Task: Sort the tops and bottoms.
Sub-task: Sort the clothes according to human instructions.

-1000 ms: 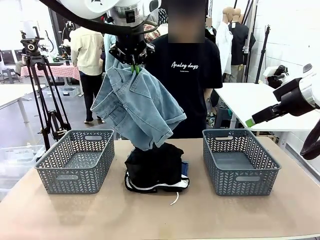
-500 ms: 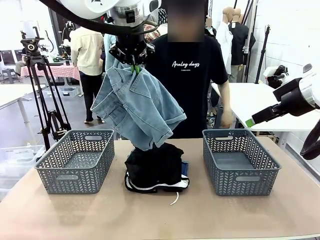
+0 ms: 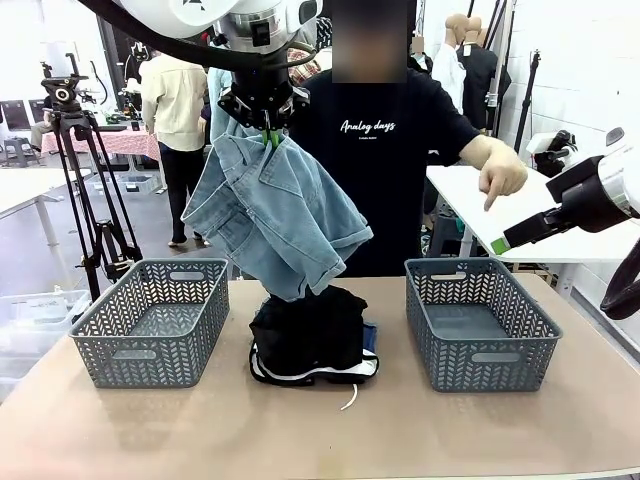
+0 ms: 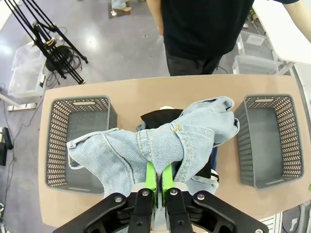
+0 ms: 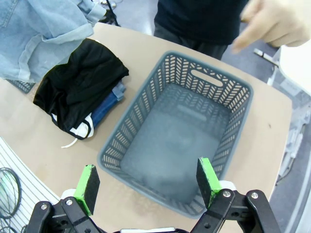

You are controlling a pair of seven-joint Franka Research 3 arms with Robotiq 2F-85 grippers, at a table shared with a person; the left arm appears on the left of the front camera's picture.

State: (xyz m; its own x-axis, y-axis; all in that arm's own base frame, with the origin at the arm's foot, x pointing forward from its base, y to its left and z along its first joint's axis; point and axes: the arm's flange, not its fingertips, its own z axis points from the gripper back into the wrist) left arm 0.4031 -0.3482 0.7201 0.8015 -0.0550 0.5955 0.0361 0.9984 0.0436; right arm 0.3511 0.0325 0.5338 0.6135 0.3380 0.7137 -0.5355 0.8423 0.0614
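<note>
Bench [image 3: 320, 430] carries two grey baskets, the left basket [image 3: 140, 355] and the right basket [image 3: 495, 358], well apart, with a small pile of clothes between them. Denim shorts [image 3: 275, 215] hang high above this pile, straight under the left end effector [image 3: 270, 135], which is clamped on a fold of the cloth. Their long axis runs downward and slants a little toward the robot's right, the open leg hems pointing down at the pile. From the left wrist, the cloth spreads to both sides of the green pads, across the gap between the baskets. In the pile, a black top [image 3: 305, 330] lies over a white top [image 3: 310, 375] with a thin black edge. The person's hand [image 3: 497, 175] points a finger down toward the right basket, so I judge the shorts must travel sideways to the robot's right. The right end effector [image 5: 148, 178] hovers over that basket with its fingers wide apart, holding nothing, and it is the nearer one to it.
</note>
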